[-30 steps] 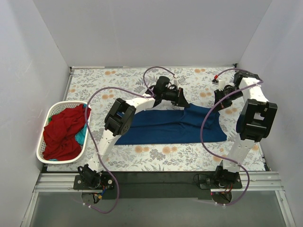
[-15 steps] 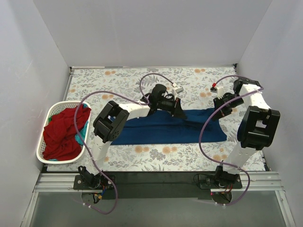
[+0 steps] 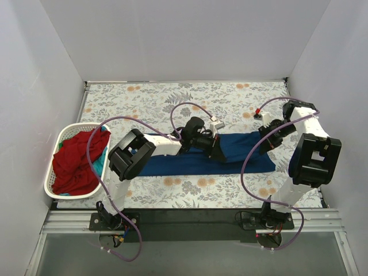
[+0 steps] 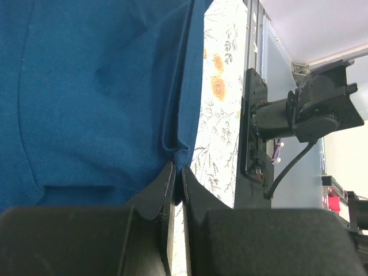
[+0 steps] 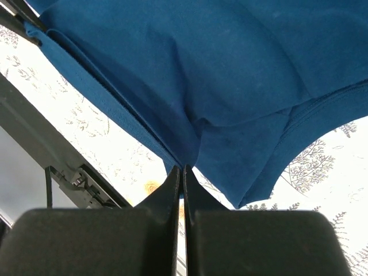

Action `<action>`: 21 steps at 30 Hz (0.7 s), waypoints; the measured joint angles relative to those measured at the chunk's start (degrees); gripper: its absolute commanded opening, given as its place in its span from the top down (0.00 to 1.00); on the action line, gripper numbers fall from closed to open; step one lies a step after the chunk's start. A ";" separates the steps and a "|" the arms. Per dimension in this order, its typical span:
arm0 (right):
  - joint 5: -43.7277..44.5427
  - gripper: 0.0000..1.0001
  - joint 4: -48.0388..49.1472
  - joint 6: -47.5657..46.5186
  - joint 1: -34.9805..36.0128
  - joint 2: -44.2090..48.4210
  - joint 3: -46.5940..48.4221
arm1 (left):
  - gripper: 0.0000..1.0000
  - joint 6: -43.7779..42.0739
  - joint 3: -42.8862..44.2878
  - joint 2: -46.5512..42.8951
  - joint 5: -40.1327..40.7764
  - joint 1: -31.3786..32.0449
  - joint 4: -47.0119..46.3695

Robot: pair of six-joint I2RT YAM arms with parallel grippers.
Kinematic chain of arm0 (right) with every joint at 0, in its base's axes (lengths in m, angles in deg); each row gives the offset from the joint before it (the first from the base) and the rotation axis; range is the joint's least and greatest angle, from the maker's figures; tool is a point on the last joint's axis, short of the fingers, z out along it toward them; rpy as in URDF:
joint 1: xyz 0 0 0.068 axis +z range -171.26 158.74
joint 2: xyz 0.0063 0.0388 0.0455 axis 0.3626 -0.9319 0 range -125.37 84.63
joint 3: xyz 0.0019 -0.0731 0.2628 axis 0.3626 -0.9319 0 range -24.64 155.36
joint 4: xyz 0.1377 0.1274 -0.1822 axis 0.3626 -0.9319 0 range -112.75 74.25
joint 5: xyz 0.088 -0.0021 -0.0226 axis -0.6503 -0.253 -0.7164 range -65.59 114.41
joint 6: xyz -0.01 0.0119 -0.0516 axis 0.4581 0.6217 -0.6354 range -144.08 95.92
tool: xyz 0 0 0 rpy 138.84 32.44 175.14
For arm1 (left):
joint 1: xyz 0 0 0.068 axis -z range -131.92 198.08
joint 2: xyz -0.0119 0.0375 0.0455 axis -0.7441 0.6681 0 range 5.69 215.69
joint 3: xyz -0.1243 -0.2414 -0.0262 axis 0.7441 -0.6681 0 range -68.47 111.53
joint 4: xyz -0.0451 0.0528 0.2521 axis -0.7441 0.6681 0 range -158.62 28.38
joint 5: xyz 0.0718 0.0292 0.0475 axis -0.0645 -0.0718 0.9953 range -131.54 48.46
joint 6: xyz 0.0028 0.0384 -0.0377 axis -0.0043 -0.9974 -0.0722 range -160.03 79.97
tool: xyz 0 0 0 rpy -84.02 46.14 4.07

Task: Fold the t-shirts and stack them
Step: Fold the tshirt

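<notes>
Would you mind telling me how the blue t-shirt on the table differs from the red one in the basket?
The blue t-shirt lies spread in a long band on the table cover; the red t-shirt sits bunched in the basket. The blue t-shirt is pinched by the left gripper and right gripper; the red t-shirt is untouched. Both are solid-coloured cloth.

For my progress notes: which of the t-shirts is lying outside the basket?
The dark blue t-shirt, spread on the floral table cover. The red t-shirt and the teal t-shirt are both heaped inside the white basket.
</notes>
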 measured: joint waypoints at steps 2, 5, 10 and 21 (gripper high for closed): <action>-0.13 0.99 -0.22 0.04 0.00 -0.48 0.52 | 1.00 0.37 0.00 0.00 0.35 -0.02 -0.15; -0.52 0.99 -0.42 0.13 0.02 -2.27 2.73 | 1.00 0.79 0.02 0.00 1.25 -0.13 -0.28; -1.53 0.99 -0.37 0.61 0.02 -6.80 7.61 | 1.00 2.29 1.53 0.07 2.69 -1.55 -0.17; -1.79 0.99 2.16 4.04 1.99 -17.64 15.85 | 0.98 1.14 9.64 3.39 7.08 -5.16 5.16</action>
